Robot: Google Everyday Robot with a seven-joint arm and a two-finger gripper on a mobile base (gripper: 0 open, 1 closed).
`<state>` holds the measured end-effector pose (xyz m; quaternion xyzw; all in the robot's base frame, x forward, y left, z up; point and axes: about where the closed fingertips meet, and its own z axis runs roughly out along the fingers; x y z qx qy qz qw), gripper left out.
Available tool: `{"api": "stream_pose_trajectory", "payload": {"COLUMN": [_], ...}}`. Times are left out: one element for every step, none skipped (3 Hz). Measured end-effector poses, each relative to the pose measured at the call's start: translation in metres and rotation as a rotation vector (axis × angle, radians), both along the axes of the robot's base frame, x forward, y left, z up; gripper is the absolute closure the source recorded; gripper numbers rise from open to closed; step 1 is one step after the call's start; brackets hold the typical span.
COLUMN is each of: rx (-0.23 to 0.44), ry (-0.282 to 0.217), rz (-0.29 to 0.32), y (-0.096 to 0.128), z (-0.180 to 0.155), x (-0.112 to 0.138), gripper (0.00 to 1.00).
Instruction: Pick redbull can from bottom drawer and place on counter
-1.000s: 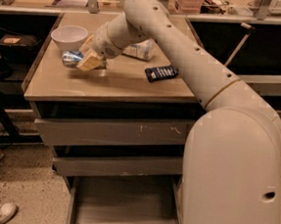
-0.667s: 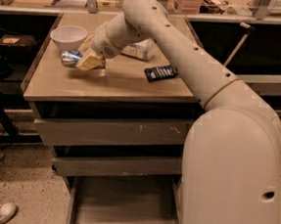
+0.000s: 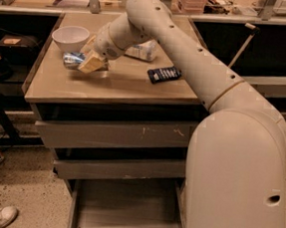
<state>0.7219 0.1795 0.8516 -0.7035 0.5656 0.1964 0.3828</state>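
Placing step: gripper (image 3: pixel 87 63) clamps can (image 3: pixel 72 59) low over counter (image 3: pixel 130 85) (drawer (image 3: pixel 124 209) open). Next: release, lift clear.

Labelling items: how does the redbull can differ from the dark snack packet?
The redbull can is shiny, blue-silver, rounded; the snack packet is flat, dark. The can is at the gripper, beside the bowl; the packet lies alone on the counter. Both are small.

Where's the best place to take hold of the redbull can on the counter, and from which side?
Mid-body, across its round sides, from above: the redbull can seems to lie on its side on the counter, with the white bowl close behind. The gripper is at one end of it.
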Motion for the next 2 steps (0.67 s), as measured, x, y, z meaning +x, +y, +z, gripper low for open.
{"api": "stream_pose_trajectory", "payload": {"rx": [0.0,0.0], "ry": [0.0,0.0], "rz": [0.0,0.0], "y": [0.0001,0.0001], "z": [-0.0001,-0.0001], "x": [0.0,0.0], "gripper": [0.11,0.0]}}
